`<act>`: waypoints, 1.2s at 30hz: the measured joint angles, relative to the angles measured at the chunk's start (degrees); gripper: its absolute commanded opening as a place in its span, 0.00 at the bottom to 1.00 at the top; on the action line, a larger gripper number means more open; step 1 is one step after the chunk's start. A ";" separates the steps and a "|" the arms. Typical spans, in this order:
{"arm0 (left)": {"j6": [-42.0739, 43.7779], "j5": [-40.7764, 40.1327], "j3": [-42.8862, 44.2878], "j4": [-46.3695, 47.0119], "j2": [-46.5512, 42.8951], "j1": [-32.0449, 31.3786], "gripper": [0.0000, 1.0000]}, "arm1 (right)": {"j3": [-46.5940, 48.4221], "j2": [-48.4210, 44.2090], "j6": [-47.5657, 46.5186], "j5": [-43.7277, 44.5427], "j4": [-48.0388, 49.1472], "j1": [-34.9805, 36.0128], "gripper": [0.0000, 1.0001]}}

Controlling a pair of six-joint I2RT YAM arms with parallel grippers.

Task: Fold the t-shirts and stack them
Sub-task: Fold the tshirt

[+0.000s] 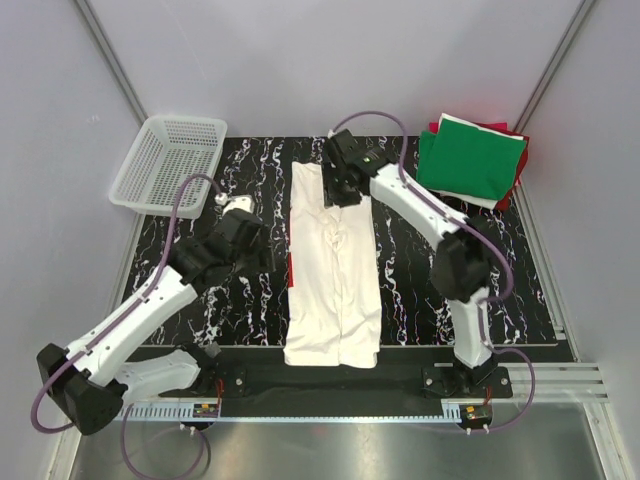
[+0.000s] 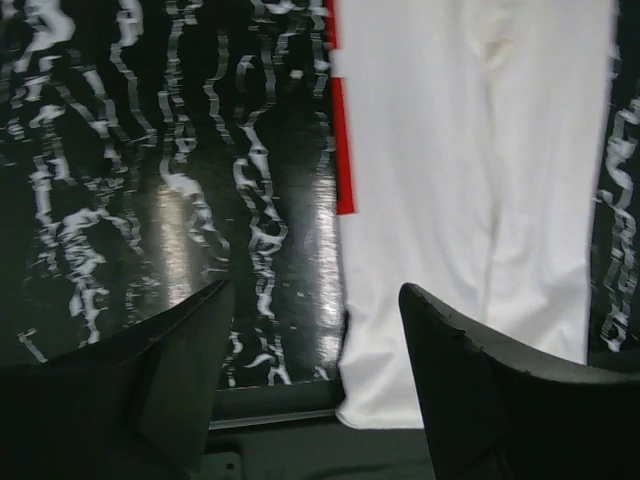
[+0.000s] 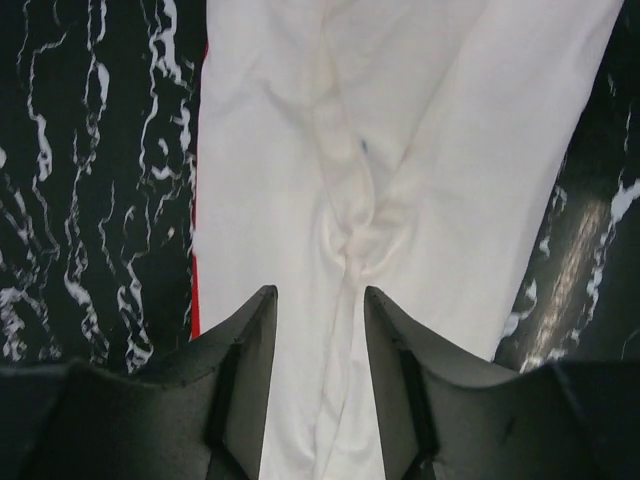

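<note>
While the cream shirt (image 1: 333, 270) lies flat in the middle of the mat (image 1: 410, 290), neither gripper has a visible hold on it. It's folded into a long narrow strip running near-to-far, sides tucked in. A ridge runs down the centre, with a pucker (image 3: 355, 240) partway along. A red strip (image 2: 343, 150) peeks out along its left edge and shows from the top too. The near end of the shirt laps just over the mat's near edge.

Right gripper (image 3: 318, 330): over the far end of the shirt, pointing down its length. Jaws partly apart, straddling the centre ridge, with cloth showing in the gap. The tips are clear of the fabric; no pinch visible.

Left gripper (image 2: 315, 290): just beside the shirt's left edge, about mid-length, above bare mat. Jaws wide apart, nothing between them. In the wrist view one of its fingers (image 2: 470, 380) overlaps the shirt's edge.

Far right corner of the mat: a folded stack, well apart from the cream shirt. Green shirt (image 1: 470, 155) on top, red shirt (image 1: 497, 128) sticking out behind it, white shirt (image 1: 478, 199) edge showing on the near side.

Far left: a white mesh basket (image 1: 186, 121), at the mat's corner and partly off it.
</note>
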 measured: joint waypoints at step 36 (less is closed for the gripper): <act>6.21 -3.23 -8.74 1.07 -11.45 8.13 0.77 | 40.46 39.52 -10.12 5.31 -6.47 -1.99 0.52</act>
